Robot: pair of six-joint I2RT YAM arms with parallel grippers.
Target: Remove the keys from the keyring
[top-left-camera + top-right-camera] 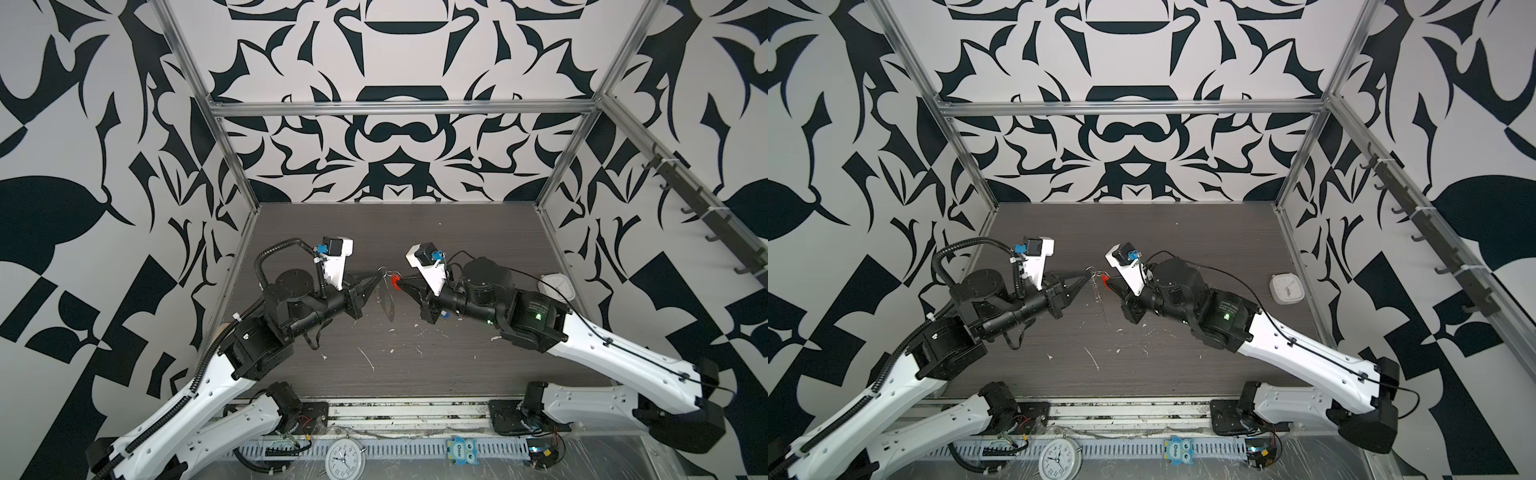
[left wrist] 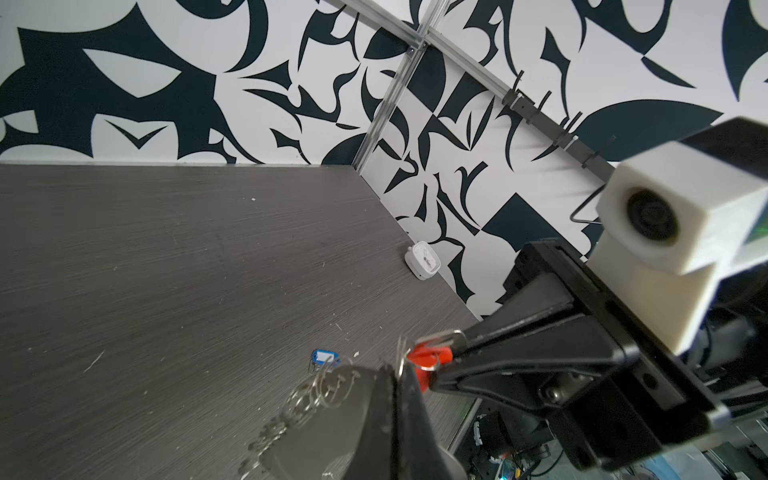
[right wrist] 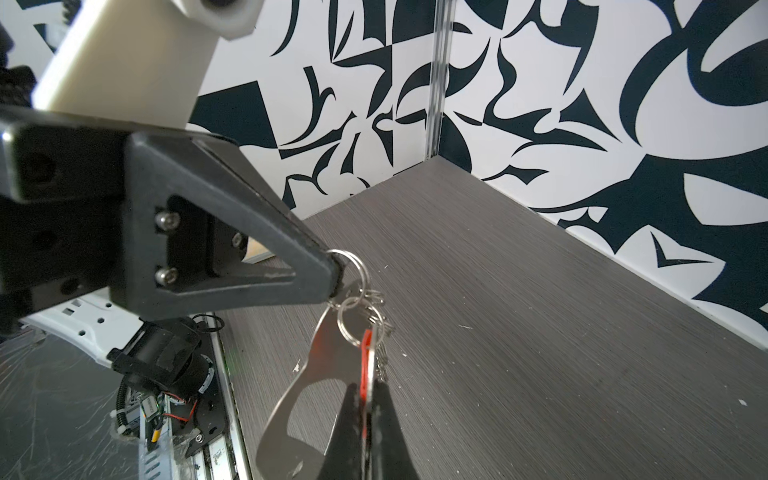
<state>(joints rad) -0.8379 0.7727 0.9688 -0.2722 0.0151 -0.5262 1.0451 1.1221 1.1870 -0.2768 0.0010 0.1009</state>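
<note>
Keyring [image 3: 358,270] hangs in the air above the middle of the table [image 1: 457,232], held between the two grippers. The left gripper [image 3: 337,275] has its jaws pressed together on the top ring. The right gripper [image 3: 365,399] is clamped on the red key tag [image 3: 366,353], which is linked to the rings. A flat silvery metal plate [image 3: 307,399] with cut-outs dangles from the same rings. The blue key tag [image 2: 325,358] lies on the table; blurred chain links cross in front of it, so whether it is attached cannot be told. A small white clock [image 1: 1286,289] sits by the right wall.
</note>
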